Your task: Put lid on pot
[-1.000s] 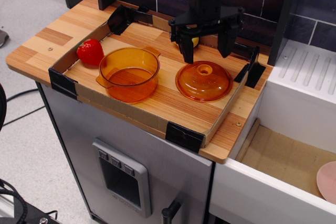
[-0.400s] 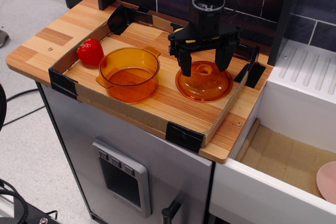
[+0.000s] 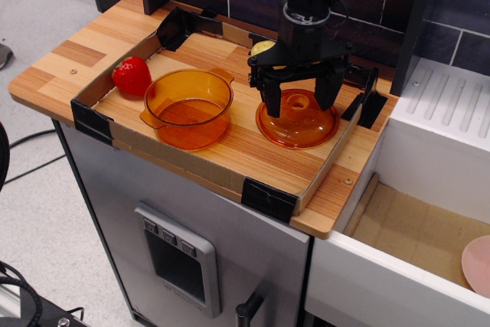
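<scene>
While the black end effector (image 3: 299, 99), fingers spread, straddles the knob of the round amber translucent plastic lid (image 3: 298, 119) at frame centre-right, we should centre, then pinch before lifting toward the deep amber plastic pot (image 3: 188, 107), centre-left.

The claw (image 3: 301, 99) hides most of a yellow object (image 3: 262, 48); a pink plate (image 3: 478, 264) is cut off

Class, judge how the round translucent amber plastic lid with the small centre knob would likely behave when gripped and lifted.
The domed translucent amber plastic lid looks thin, so it is probably light and stiff. Its glossy surface may be slippery. The small knob offers little to grip, so the lid could tilt between the fingers of the open black gripper straddling it.
</scene>
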`<action>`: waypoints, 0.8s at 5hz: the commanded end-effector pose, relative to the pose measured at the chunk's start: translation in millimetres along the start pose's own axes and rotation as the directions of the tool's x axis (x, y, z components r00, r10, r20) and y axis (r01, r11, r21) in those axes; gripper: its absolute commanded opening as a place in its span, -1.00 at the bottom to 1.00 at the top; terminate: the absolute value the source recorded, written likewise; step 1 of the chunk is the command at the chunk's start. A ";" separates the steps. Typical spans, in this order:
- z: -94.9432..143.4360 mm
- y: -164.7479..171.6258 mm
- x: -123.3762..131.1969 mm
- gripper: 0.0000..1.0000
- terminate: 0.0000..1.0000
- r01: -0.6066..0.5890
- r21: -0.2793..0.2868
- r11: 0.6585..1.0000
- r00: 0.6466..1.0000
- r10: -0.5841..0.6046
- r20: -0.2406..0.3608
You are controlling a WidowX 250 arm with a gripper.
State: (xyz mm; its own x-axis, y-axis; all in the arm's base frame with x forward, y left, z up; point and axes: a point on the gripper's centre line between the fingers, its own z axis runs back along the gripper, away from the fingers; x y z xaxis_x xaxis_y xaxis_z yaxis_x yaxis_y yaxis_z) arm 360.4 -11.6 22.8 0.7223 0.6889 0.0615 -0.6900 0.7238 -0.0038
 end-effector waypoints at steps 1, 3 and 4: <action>13.8 -7.5 6.3 -1.00 -1.00 -0.008 -0.024 1.000 1.000 0.009 0.030; 33.3 -4.9 10.6 -1.00 -1.00 -0.030 -0.041 0.999 0.999 0.031 0.023; 64.5 2.3 11.8 -1.00 -1.00 -0.051 -0.104 0.993 0.999 0.052 0.012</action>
State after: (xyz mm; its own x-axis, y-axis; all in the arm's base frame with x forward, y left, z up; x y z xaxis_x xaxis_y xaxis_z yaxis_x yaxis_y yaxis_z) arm 355.0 -5.4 63.8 0.6828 0.7305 0.0122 -0.7289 0.6822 -0.0581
